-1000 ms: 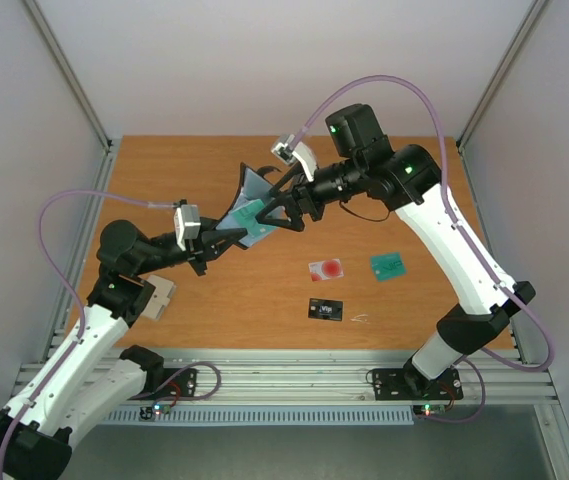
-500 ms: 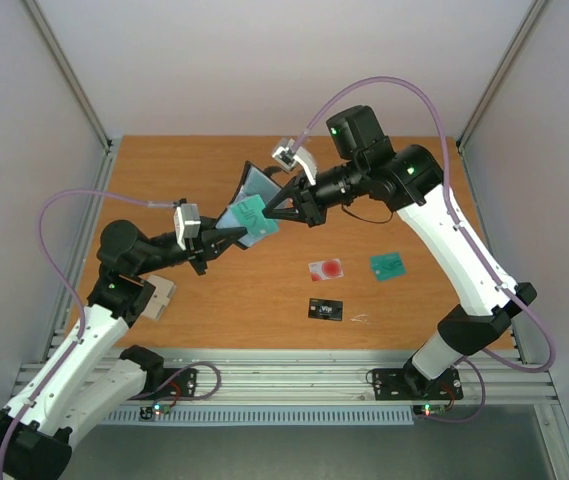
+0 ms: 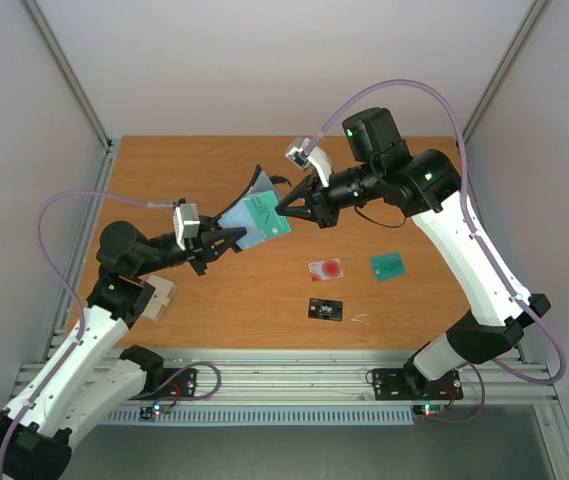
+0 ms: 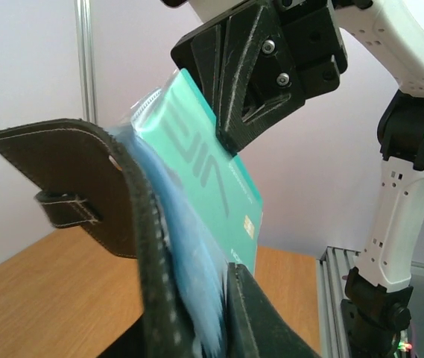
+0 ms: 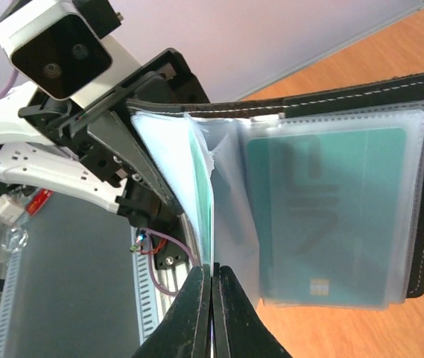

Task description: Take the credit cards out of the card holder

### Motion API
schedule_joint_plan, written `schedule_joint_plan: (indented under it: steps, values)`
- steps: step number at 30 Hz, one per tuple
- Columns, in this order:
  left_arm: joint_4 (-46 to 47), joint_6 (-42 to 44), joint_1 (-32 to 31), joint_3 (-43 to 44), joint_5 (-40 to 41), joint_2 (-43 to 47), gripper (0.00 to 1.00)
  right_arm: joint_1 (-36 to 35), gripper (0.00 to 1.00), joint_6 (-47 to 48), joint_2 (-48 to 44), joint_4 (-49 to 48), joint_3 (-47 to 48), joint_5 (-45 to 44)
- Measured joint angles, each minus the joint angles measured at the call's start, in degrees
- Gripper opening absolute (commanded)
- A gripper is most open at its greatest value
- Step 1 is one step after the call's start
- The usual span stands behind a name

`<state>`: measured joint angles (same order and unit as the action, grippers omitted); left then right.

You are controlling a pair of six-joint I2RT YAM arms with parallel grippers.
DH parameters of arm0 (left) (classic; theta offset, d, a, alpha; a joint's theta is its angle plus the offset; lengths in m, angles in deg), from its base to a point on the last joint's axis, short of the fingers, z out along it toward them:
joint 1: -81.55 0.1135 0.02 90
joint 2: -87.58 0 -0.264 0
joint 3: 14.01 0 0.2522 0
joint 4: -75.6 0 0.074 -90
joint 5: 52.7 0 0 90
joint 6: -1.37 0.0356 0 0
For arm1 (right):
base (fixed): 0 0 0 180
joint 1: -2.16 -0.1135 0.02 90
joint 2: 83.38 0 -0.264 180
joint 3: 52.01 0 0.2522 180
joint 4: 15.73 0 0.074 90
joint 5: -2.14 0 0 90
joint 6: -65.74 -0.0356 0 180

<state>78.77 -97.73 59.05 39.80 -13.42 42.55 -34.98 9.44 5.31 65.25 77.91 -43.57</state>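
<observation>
The card holder [image 3: 247, 203], black outside and pale blue inside, hangs open above the table. My left gripper [image 3: 226, 240] is shut on its lower edge, with the black cover [image 4: 85, 194] to the left of my left gripper [image 4: 204, 298]. My right gripper [image 3: 286, 210] is shut on a teal credit card [image 3: 268, 218] that sticks well out of the sleeves. In the right wrist view my right gripper [image 5: 212, 272] pinches that card's edge [image 5: 206, 216]. Another teal card [image 5: 331, 216] sits inside a clear sleeve. The pulled card [image 4: 212, 171] shows its chip.
On the wooden table [image 3: 164, 170] lie a whitish card with a red spot [image 3: 326, 268], a teal card [image 3: 389, 265] and a black card [image 3: 326, 310]. A small thin wire-like bit [image 3: 361, 319] lies beside the black card. A tan piece [image 3: 160, 297] sits by the left arm.
My right gripper went from open to shut on the teal card and drew it to the right, further out of the holder. The right arm shifted right; the left arm stayed put.
</observation>
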Motion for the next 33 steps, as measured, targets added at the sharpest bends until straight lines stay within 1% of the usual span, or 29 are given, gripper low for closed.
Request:
schedule_joint_plan:
  steps: [2,3,12,20,26,29,33]
  values:
    - [0.0,-0.1,0.0,0.0,0.0,0.1,0.01,0.3,0.01,0.5,-0.2,0.6,0.1,-0.6]
    - [0.0,0.0,0.0,0.0,0.0,0.2,0.00,0.3,0.01,0.8,-0.2,1.2,0.4,-1.0]
    - [-0.2,0.1,0.0,-0.3,0.2,0.5,0.00,1.2,0.01,4.1,-0.7,4.6,2.4,-6.1]
    - [-0.4,-0.1,-0.1,-0.7,0.6,0.8,0.00,5.0,0.01,6.6,-4.9,4.8,-0.1,-11.5]
    - [-0.6,-0.1,-0.1,-1.0,1.3,1.4,0.00,8.2,0.01,7.9,-5.5,4.9,-0.1,-15.3]
    - [-0.6,-0.1,-0.1,-1.2,1.3,2.1,0.00,10.0,0.01,8.5,-5.6,5.4,-0.1,-16.3]
    - [-0.6,-0.1,-0.1,-1.2,1.5,2.3,0.00,10.2,0.01,9.4,-5.6,6.2,0.0,-16.0]
